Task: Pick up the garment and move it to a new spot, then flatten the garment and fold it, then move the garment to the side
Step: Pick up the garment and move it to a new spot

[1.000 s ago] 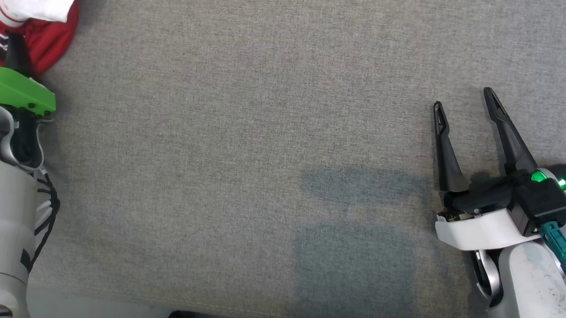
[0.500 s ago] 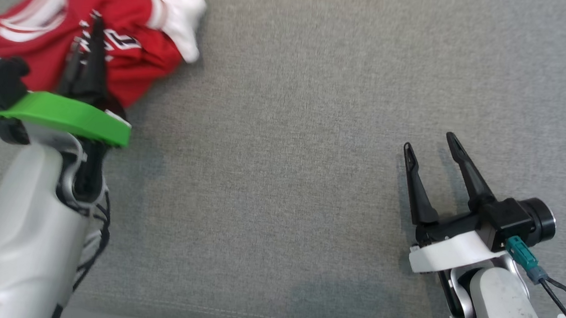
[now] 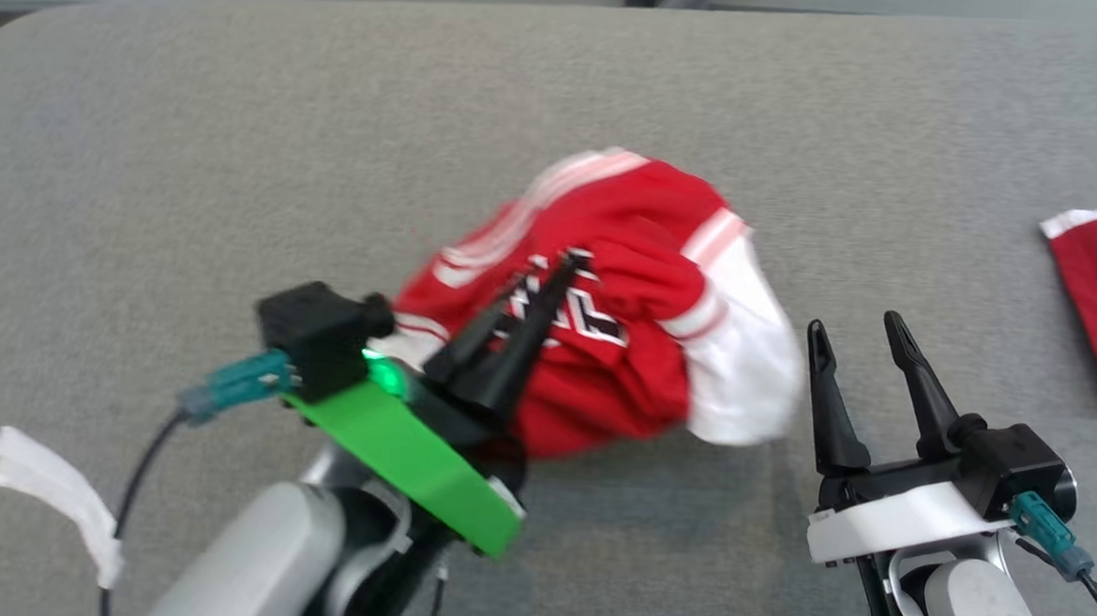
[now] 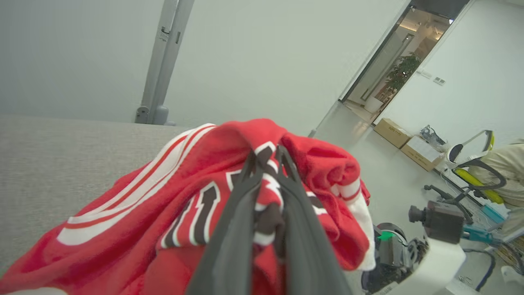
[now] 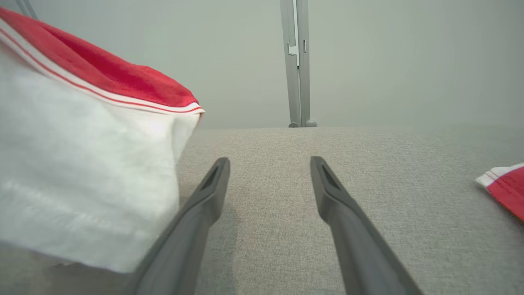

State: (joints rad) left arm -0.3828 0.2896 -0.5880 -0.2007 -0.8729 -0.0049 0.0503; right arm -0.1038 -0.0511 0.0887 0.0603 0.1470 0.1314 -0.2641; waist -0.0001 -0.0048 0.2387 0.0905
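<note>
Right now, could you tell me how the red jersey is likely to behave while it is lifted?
Probably floppy: the red jersey bunches and drapes around the left end effector, which is shut on a fold. Likely light: one small pinch seems to carry it. Its white part hangs loose, so it may drag on the grey fabric surface.

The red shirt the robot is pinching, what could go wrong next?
The left gripper pinches just a small fold of the red shirt, so it might slip out. Its white sleeve sits right beside the open right gripper and could snag a finger. The shirt is bunched, so it may land crumpled and be hard to flatten.
</note>
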